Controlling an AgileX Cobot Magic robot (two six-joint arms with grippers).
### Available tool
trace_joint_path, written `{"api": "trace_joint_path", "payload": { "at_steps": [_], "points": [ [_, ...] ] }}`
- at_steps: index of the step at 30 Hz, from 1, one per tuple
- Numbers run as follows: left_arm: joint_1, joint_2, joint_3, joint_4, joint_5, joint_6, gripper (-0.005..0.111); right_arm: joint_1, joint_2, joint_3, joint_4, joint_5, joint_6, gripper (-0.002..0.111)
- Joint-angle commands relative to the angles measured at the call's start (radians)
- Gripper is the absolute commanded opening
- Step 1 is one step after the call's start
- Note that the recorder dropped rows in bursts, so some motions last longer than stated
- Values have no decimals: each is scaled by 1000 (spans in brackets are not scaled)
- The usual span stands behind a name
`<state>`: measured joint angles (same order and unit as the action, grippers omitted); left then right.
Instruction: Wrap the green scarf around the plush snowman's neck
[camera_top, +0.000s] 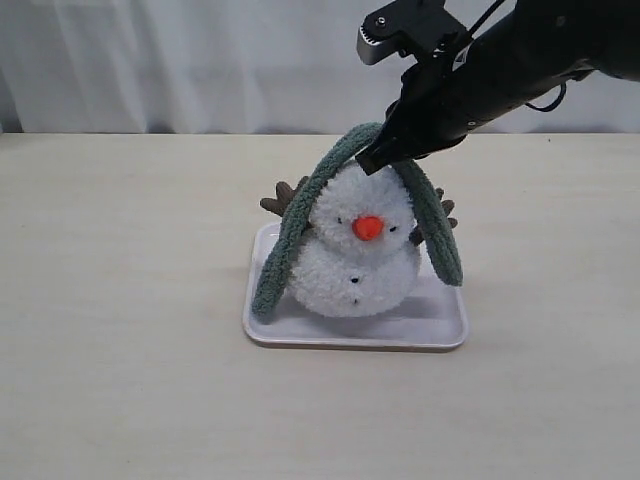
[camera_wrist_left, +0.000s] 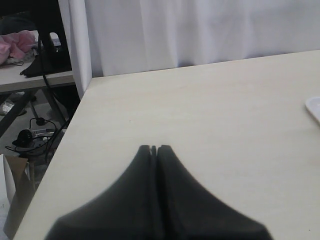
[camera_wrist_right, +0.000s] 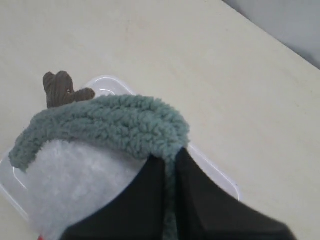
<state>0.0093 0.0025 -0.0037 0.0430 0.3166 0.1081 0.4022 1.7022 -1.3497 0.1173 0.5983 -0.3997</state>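
1. A pale counter (camera_top: 120, 380) filled the scene, with a white curtain (camera_top: 200, 60) hanging behind its far edge.
2. A white tray (camera_top: 440, 335) sat on the counter near the middle, with bare counter all around it.
3. The snowman (camera_top: 355, 270) stood upright on the tray, its orange nose facing the exterior camera.
4. The scarf (camera_top: 285, 245) lay draped over the top of the snowman's head. One end hung down the side on the left of the exterior view and reached the tray. The other end hung down the opposite side, beside the body.
5. The right arm reached in from the upper right of the exterior view, crossing in front of the curtain above the snowman.
6. The right end effector (camera_wrist_right: 170, 160) sat at the crown of the head, its jaws pressed together and pinching a fold of the scarf.
7. The left end effector (camera_wrist_left: 154, 148) hung over bare counter, well apart from the tray, jaws pressed together with nothing between them.
8. A brown twig arm (camera_wrist_right: 62, 87) stuck out behind the scarf, clear of the right end effector.
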Motion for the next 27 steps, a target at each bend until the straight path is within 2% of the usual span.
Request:
{"api": "trace_joint_path", "payload": {
  "at_steps": [1, 5, 27],
  "points": [
    [-6, -3, 4, -2, -8, -1, 0, -5, 13, -8, -63, -21, 99, 4],
    [-6, -3, 4, -2, -8, -1, 0, -5, 47, -8, -108, -8, 164, 4],
    [-6, -3, 4, -2, -8, -1, 0, -5, 170, -8, -108, 40, 180, 4]
  ]
}}
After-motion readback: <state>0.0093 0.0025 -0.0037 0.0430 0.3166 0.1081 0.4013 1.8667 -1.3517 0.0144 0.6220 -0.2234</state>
